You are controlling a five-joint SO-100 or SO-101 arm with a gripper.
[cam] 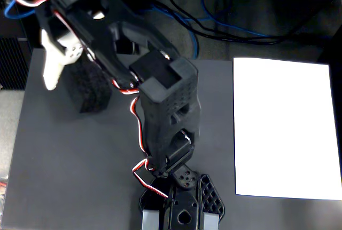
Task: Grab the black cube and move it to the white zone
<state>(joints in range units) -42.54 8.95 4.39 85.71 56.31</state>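
The black cube (92, 92) is a rough oblong foam block standing on the dark grey mat at the upper left of the fixed view. My gripper (79, 80) hangs over it from above. The white finger (52, 70) is angled out to the block's left with a strip of mat showing between its tip and the foam. The black finger is hidden under the arm on the block's right side. The jaws look open around the block's top. The white zone (283, 126) is a plain paper sheet on the right side of the mat, with nothing on it.
The arm's base (181, 203) sits at the bottom centre, and its links cross the middle of the grey mat (59, 176). Blue and black cables (214, 24) lie beyond the mat's far edge. A dark vented box (10, 62) stands at the far left.
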